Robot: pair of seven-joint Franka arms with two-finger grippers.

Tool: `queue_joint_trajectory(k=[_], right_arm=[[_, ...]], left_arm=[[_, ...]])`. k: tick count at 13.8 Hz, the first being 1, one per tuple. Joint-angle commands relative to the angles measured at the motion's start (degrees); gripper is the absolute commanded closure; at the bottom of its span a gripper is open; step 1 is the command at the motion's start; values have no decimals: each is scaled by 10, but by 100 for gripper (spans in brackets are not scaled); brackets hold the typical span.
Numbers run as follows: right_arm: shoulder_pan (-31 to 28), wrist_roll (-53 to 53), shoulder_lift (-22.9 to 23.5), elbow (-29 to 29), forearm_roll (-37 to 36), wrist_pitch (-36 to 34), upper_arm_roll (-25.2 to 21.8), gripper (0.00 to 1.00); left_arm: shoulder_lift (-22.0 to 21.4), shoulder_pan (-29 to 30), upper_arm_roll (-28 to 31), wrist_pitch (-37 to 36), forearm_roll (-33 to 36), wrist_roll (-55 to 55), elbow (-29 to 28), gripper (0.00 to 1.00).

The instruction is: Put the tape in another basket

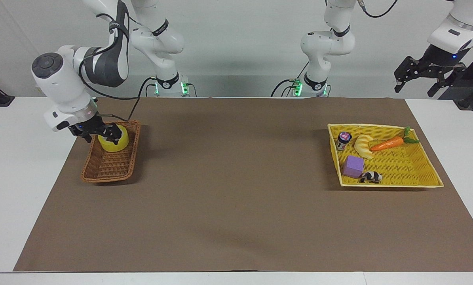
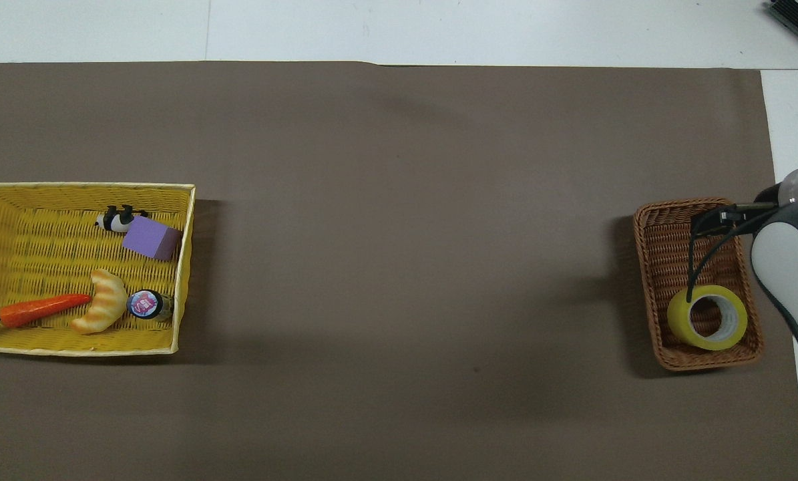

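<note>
The tape [image 1: 113,143] [image 2: 678,319], a yellow roll with a white core, lies in the brown wicker basket [image 1: 107,170] [image 2: 666,240], at the basket's end nearer to the robots, core hole facing up. My right gripper [image 1: 98,133] hangs open well above the basket's other end, holding nothing; one fingertip [image 1: 113,132] shows in front of the roll's top edge. My left gripper [image 1: 425,77] waits open, raised off the table's end past the yellow basket.
A flat yellow basket [image 1: 382,185] [image 2: 185,267] at the left arm's end of the table holds a carrot [image 1: 386,144], a croissant toy [image 1: 363,145], a purple block [image 1: 353,166], a small jar [image 1: 343,140] and a panda figure [image 1: 371,177]. Brown mat spans between the baskets.
</note>
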Motion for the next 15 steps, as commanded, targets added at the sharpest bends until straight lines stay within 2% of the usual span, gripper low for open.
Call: queue_joint_trajectory(k=[1,6,8,12,15], right_arm=[[25,27,15,37,-25,-10,1,0],[61,86,11,123,-4,-34,7,0],[63,90,-1,155,16,-79,13,0],[63,40,-11,196,19,-213,30,0],[62,37,-33,206,20,-264,31,0]], left_arm=[[-9,-1,-1,-5,9,5,-6,0],[-9,-1,-1,-5,9,5,-7,0],[-9,-1,-1,-5,9,5,-6,0],[-9,-1,-1,-5,9,5,-6,0],[-9,-1,-1,-5,9,5,-6,0]])
